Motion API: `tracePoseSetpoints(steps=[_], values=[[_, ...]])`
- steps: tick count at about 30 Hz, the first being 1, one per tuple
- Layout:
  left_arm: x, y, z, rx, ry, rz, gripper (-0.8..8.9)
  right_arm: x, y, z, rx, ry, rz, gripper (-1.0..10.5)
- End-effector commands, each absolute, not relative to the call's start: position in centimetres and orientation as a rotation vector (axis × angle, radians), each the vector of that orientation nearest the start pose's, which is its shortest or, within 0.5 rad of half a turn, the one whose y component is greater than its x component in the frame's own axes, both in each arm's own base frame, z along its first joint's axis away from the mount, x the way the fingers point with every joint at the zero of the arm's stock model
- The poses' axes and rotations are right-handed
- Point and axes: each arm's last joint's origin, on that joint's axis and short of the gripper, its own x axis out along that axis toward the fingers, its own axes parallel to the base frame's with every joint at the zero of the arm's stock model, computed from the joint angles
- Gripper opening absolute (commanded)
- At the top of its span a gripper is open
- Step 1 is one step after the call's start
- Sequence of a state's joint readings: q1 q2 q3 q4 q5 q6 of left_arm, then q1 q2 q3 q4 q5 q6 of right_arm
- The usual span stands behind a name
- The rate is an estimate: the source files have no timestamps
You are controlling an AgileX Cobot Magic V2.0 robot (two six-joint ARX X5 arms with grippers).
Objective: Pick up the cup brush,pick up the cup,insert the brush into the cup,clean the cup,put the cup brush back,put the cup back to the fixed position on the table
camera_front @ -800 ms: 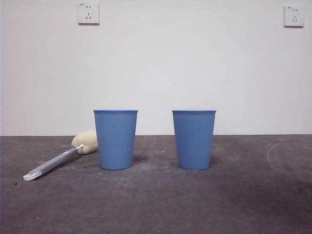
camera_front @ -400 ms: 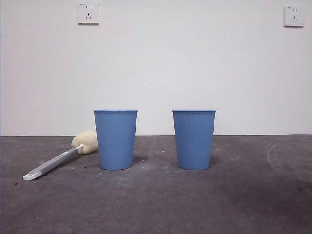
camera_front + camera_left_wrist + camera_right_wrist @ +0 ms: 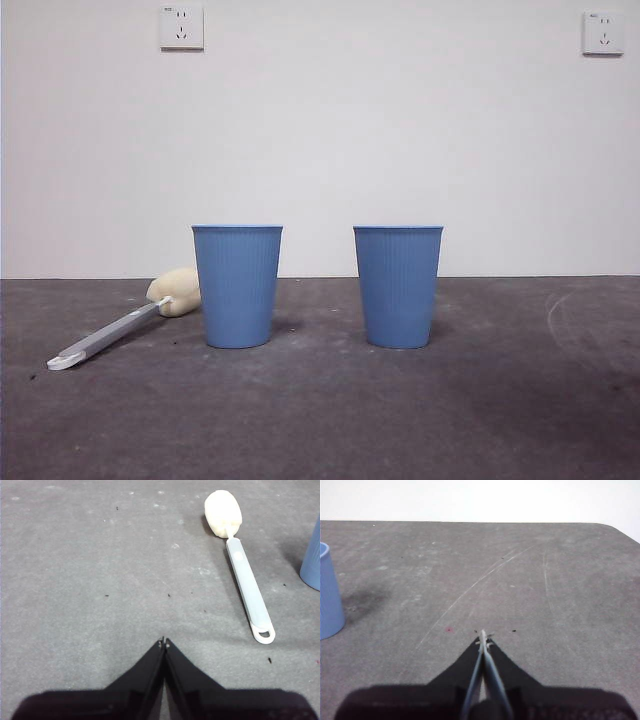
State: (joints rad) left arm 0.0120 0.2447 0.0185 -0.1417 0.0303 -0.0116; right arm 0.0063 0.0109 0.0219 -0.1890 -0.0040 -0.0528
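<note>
Two cups (image 3: 237, 286) (image 3: 398, 286), one cup brush (image 3: 120, 327) lying flat; left end effector (image 3: 164, 642) and right end effector (image 3: 483, 639) both clenched empty.

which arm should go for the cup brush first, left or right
Left, probably. The cup brush lies flat on the table in plain sight ahead of the left gripper, jaws shut and empty. The right gripper, also shut, sees only a blue cup, no brush.

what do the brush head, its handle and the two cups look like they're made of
Cup brush: the cream head looks like soft matt sponge, rounded and dull; the pale grey handle seems smooth moulded plastic with a hanging hole.
Left cup and right cup: probably thin blue plastic, with fine vertical ribs and an even satin surface.
</note>
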Motion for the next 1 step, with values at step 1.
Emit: tracePoseSetpoints(steps=[1], values=[[10.64,0.06,13.44,-0.024,0.367,-0.015,-0.04,9.55,0.06,15.04,-0.053,0.183,0.013,0.0]])
